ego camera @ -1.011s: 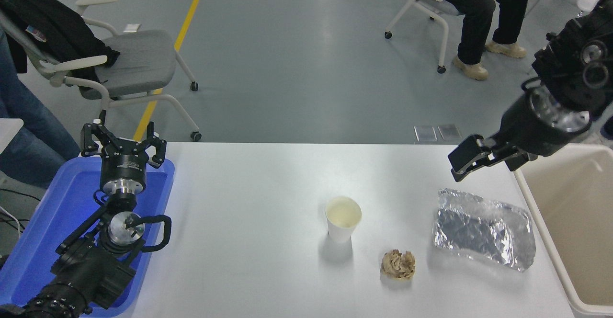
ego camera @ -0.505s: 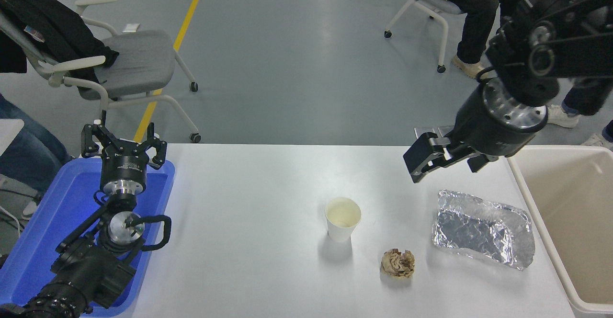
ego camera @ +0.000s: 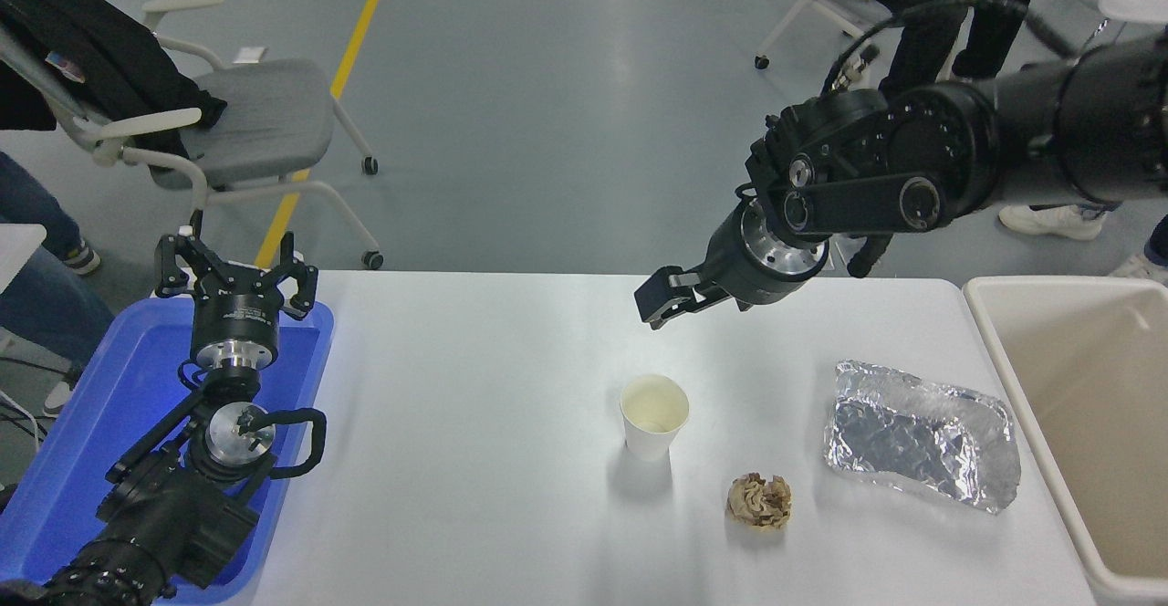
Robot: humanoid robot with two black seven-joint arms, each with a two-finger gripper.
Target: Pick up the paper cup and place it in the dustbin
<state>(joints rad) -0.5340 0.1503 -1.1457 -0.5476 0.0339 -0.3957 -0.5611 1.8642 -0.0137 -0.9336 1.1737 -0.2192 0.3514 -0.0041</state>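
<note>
The small white tapered paper cup (ego camera: 653,416) stands upright near the centre of the white table (ego camera: 474,423), untouched. A crumpled brown paper ball (ego camera: 758,501) lies near it; a crinkled silver foil bag (ego camera: 920,448) lies further right. The right gripper (ego camera: 659,301) hovers beyond the cup, empty; its jaws are wide open. The cream rectangular plastic dustbin (ego camera: 1077,414) stands at the table's right edge. The left gripper (ego camera: 234,274), jaws spread and empty, is parked over the blue plastic tray (ego camera: 100,405).
</note>
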